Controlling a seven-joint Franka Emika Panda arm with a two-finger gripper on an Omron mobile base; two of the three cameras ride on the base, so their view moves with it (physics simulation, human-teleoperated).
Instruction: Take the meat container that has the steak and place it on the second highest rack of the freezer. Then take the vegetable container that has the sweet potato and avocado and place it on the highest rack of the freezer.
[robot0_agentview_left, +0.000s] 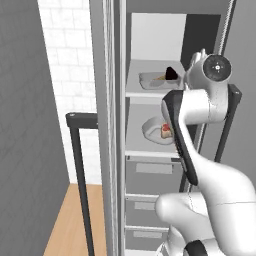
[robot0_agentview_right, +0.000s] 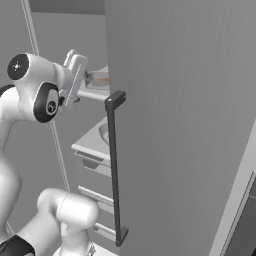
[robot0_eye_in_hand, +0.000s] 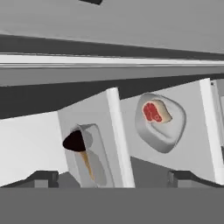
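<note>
Both containers sit inside the freezer (robot0_agentview_left: 150, 165), so the task looks essentially complete; only backing the arm out seems left. Highest rack (robot0_agentview_left: 134, 92): the vegetable container (robot0_agentview_left: 152, 80), a pale rectangular tray near the front edge, carrying the dark avocado (robot0_agentview_left: 172, 73) with a sliver of orange sweet potato (robot0_eye_in_hand: 87, 164) beside it. Shelf below: the meat container (robot0_agentview_left: 153, 130), a rounded grey dish, with the steak (robot0_agentview_left: 166, 131) toward its right side. Gripper (robot0_eye_in_hand: 113, 178) hangs just outside, jaws spread wide, holding nothing.
</note>
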